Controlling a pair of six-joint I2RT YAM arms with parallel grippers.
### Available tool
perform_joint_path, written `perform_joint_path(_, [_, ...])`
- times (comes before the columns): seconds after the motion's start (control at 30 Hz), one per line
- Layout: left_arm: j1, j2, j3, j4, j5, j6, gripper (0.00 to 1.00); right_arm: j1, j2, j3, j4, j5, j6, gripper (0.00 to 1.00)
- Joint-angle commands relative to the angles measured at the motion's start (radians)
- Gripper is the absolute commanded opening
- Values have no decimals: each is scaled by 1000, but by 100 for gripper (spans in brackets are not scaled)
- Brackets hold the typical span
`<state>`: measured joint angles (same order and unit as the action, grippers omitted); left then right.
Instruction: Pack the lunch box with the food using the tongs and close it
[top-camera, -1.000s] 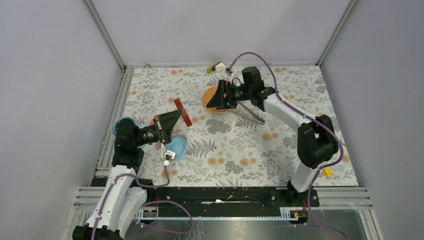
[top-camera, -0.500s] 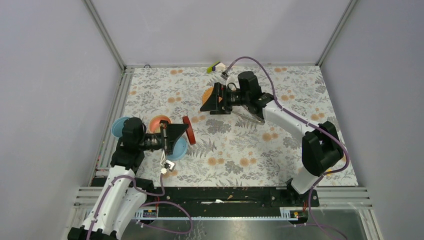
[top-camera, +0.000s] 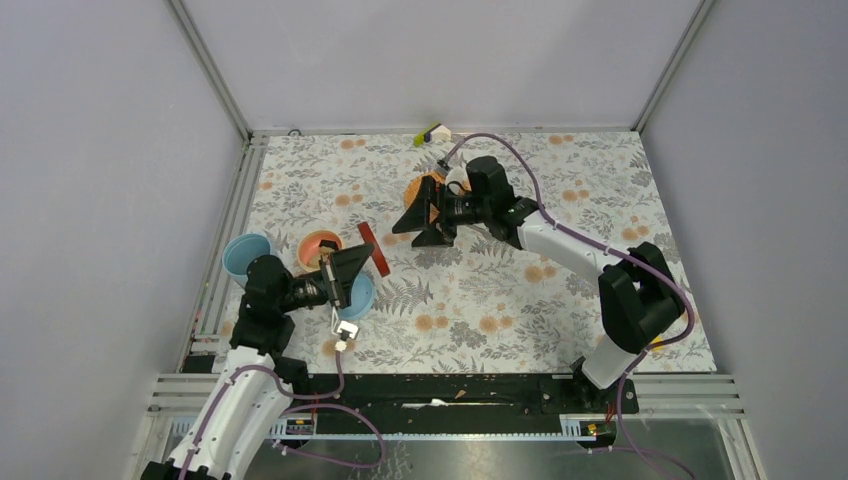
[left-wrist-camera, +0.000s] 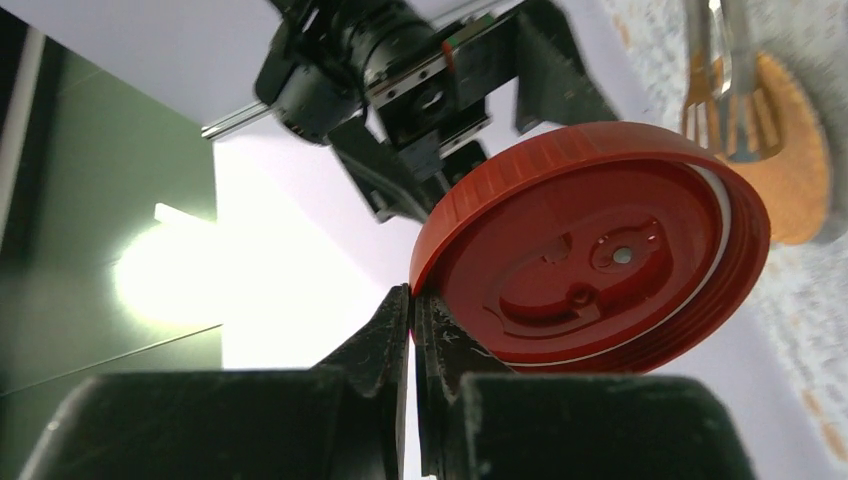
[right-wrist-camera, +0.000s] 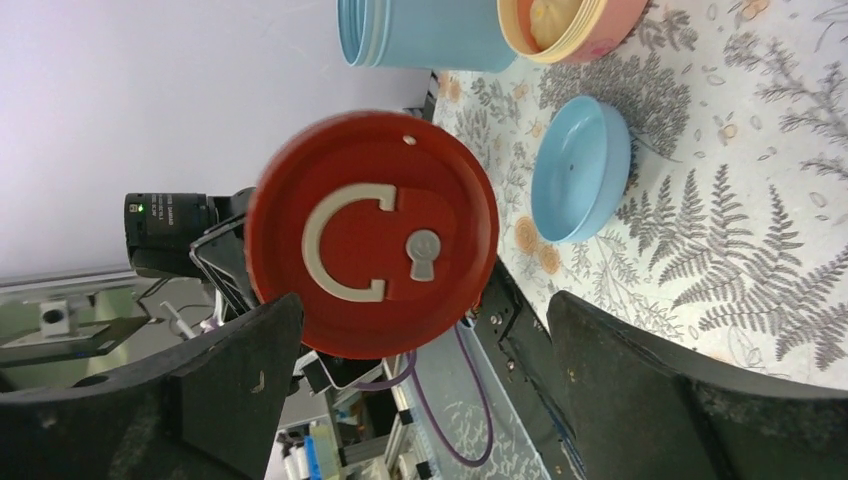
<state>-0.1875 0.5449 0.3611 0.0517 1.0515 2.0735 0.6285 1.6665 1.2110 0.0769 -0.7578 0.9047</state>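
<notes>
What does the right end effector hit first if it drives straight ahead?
Probably the red lid pinched in the left end effector: it sits centred between the right end effector's open fingers. Depth unclear.

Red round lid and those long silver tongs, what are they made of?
The red round lid looks like hard plastic, smooth and a little glossy: its underside shows moulded ridges and a stepped, screw-like rim. The long silver tongs look like metal, probably steel: thin, grey and shiny, with slots cut in the ends.
</notes>
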Motion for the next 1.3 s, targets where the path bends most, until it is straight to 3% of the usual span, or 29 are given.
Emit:
perform_joint_path(0.0, [-15, 1, 6, 245, -53, 265, 0, 9, 34, -40, 206, -99, 129, 99])
perform_joint_path(0.27, [-20, -33, 23, 180, -22, 253, 0, 39, 48, -28, 352, -141, 82, 99])
perform_joint_path(0.5, [-21, -22, 25, 180, -10, 265, 0, 47, 47, -52, 480, -197, 136, 100])
perform_joint_path(0.87, [-39, -7, 38, 180, -3, 280, 0, 74, 90, -3, 437, -215, 126, 99])
perform_joint_path(1.1, [-46, -17, 36, 180, -10, 272, 0, 80, 132, -8, 535, -238, 237, 97])
perform_joint_path(1.27, [-48, -13, 37, 180, -13, 272, 0, 85, 121, 1, 523, -233, 215, 98])
